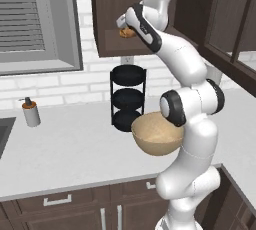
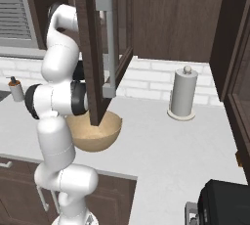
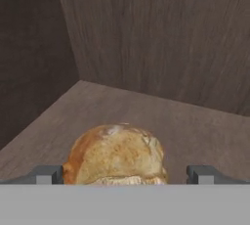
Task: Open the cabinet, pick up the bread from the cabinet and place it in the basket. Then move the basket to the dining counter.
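The cabinet (image 1: 112, 9) stands open, its door (image 2: 93, 48) with a long silver handle (image 2: 108, 43) swung out toward me. On the cabinet's wooden shelf lies the bread (image 3: 114, 153), a golden-brown roll, also seen as a small brown patch, the bread (image 1: 126, 32). My gripper (image 3: 126, 175) is open inside the cabinet, one fingertip (image 3: 46, 174) on each side of the roll, with gaps to it. In the left base view the gripper (image 1: 122, 25) is at the shelf's front. The tan basket (image 1: 157, 134) sits on the counter by my arm, the same basket (image 2: 95, 133). The dining counter is out of view.
A black three-tier rack (image 1: 128, 99) stands against the brick wall behind the basket. A soap dispenser (image 1: 31, 112) is at the left near the sink edge (image 1: 3, 131). A paper towel roll (image 2: 183, 94) stands at the right. A dark appliance (image 2: 224, 204) is at the lower right.
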You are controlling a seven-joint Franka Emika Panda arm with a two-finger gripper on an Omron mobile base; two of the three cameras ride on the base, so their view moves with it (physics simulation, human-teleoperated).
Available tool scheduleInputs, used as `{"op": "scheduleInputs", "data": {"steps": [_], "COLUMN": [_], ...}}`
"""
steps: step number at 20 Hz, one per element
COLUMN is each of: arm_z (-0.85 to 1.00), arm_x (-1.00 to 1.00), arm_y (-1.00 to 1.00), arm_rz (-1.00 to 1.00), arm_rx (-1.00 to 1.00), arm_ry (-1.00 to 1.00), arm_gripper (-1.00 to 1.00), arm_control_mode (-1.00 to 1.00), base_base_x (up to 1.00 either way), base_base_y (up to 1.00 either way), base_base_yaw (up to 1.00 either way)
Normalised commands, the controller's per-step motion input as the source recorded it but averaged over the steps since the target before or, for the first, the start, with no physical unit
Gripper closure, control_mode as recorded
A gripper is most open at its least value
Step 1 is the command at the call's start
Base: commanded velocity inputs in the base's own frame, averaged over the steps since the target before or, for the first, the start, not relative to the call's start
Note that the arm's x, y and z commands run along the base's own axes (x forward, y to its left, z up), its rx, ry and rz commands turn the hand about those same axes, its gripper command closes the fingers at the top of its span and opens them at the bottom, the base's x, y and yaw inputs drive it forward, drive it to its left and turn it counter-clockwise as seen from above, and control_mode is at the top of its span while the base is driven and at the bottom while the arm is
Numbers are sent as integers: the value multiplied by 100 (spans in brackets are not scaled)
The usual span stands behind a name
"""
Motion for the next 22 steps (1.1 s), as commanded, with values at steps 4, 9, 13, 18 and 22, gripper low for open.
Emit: {"op": "scheduleInputs", "data": {"steps": [4, 9, 13, 18, 22], "arm_z": [-16, -2, -3, -17, -18], "arm_x": [0, 0, 0, 0, 0], "arm_y": [6, 0, 0, 1, 5], "arm_rz": [0, 0, 0, 0, 0], "arm_rx": [0, 0, 0, -1, -4], "arm_ry": [0, 0, 0, -7, -7], "arm_gripper": [-100, -100, -100, -100, -100], "arm_control_mode": [-100, -100, -100, -100, -100], "base_base_x": [0, 0, 0, 0, 0], "base_base_y": [0, 0, 0, 0, 0], "base_base_yaw": [0, 0, 0, 0, 0]}}
